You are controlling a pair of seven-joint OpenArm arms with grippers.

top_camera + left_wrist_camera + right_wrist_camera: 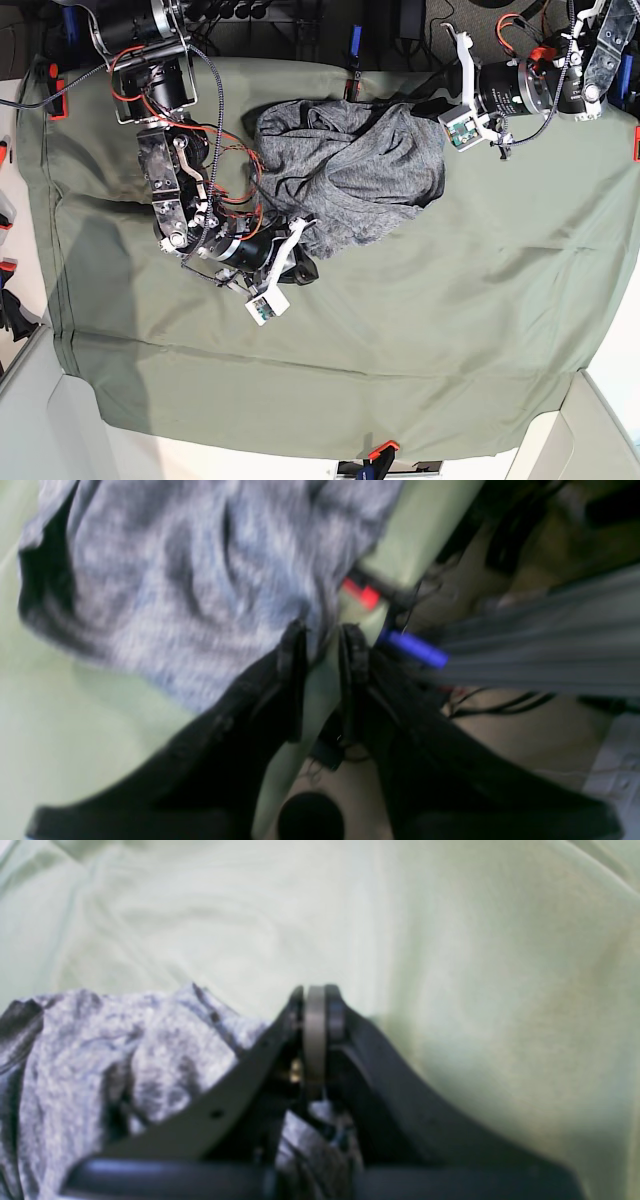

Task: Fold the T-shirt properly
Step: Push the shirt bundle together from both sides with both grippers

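The heather-grey T-shirt (350,165) lies crumpled in a heap on the far middle of the olive-green sheet (450,320). My left gripper (424,108) is at the heap's far right edge. In the blurred left wrist view its jaws (325,635) stand narrowly apart, with nothing held between the tips. My right gripper (303,268) sits at the heap's near left corner. Its fingers (315,990) are pressed together with nothing visible between the tips, and the T-shirt (125,1065) bunches beside and beneath them.
Clamps hold the sheet at the table's edges: a blue one (354,42) at the far side, an orange one (383,450) at the near side. In the left wrist view a red clamp (365,595) and a blue clamp (415,650) sit by the table edge, with cables beyond.
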